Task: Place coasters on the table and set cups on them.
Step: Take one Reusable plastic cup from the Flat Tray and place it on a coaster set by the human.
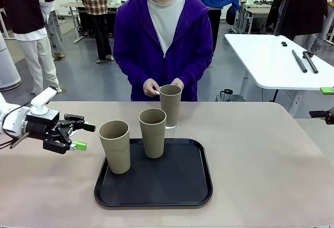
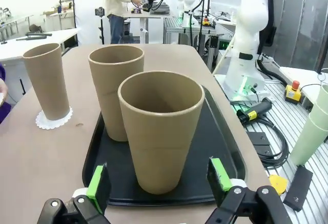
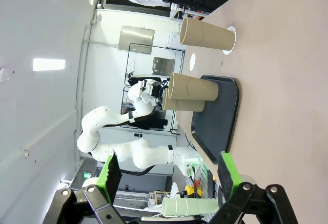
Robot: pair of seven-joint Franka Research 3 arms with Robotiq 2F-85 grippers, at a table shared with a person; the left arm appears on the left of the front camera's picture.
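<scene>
Two tan cups stand on the black tray (image 1: 201, 186): one at its left front (image 1: 115, 146), one farther back (image 1: 152, 132). A third cup (image 1: 170, 105) stands on the table (image 1: 261, 150) beyond the tray, on a white scalloped coaster (image 2: 54, 120). The person's hands (image 1: 155, 88) hold something small and white behind that cup. My left gripper (image 1: 82, 136) is open, level with and just left of the left front cup (image 2: 161, 131), which sits between its green pads (image 2: 97, 183) in the left wrist view. My right gripper (image 3: 169, 175) is open and holds nothing, far from the cups (image 3: 207, 33).
The person in a purple hoodie (image 1: 162, 40) stands at the far side of the table. A white table with black rods (image 1: 302, 61) lies at the back right. Bare tabletop spreads right of the tray.
</scene>
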